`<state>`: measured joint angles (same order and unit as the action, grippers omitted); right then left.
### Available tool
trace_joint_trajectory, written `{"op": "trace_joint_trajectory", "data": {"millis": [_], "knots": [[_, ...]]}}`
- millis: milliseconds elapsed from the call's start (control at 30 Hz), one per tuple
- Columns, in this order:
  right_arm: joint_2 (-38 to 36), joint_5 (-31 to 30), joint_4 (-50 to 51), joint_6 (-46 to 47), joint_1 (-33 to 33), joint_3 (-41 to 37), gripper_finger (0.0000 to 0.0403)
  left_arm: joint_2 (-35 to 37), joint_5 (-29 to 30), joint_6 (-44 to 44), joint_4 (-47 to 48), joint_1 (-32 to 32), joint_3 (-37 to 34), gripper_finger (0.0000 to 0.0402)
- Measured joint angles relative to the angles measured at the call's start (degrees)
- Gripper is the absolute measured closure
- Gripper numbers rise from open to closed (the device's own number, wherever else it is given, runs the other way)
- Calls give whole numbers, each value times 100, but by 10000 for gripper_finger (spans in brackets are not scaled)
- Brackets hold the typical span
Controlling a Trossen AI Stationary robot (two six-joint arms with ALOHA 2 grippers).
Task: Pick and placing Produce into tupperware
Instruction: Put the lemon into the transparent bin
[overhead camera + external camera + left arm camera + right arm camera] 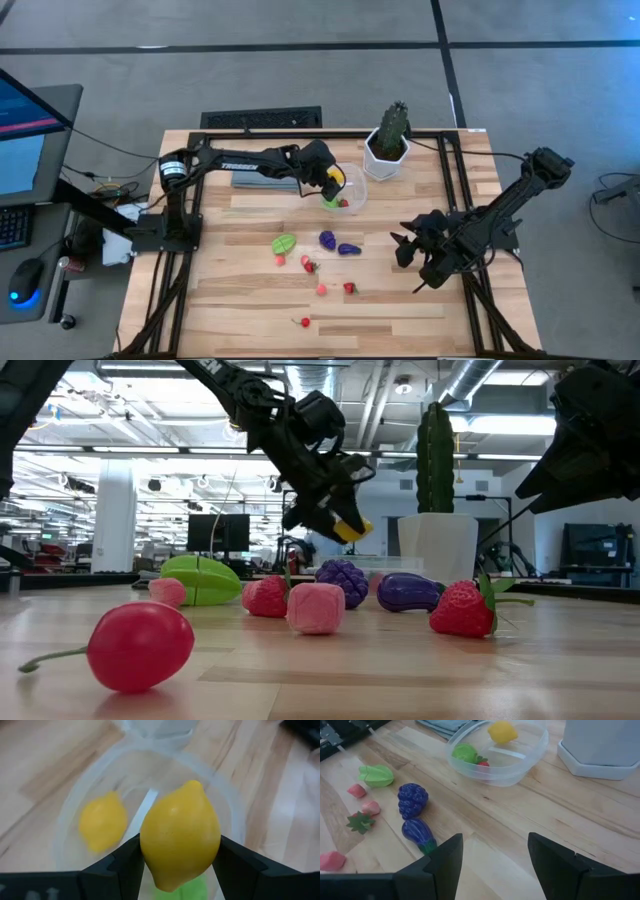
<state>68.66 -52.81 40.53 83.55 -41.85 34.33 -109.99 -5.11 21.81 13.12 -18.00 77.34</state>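
A: What surrounds the table [400,310]?

B: The table has a light wood-plank top. It stands on a grey floor [300,80] crossed by dark seam lines. A dark floor grille [261,119] lies just beyond the table's far edge.

A: What furniture is present?

B: A desk [30,250] stands off the table's left edge. It carries a monitor [25,120] with a blue screen, part of a keyboard [14,227] and a mouse [26,281].

A: And the room beyond?

B: The low view shows an open hall. Exposed ducts [480,380] and strip lights [90,420] run along the ceiling. A white column [113,515] stands at the left, and dark screens [222,532] sit in the distance.
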Motion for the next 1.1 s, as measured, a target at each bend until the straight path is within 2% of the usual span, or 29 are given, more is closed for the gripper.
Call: {"op": "trace_joint_trajectory", "data": {"millis": [467, 1100], "knots": [[1, -22, 109, 0, 32, 0, 154, 6, 195, -1195, 260, 78, 284, 207], [0, 2, 32, -211, 373, 0, 154, -202, 212, -1700, 559, 76, 281, 207]]}}
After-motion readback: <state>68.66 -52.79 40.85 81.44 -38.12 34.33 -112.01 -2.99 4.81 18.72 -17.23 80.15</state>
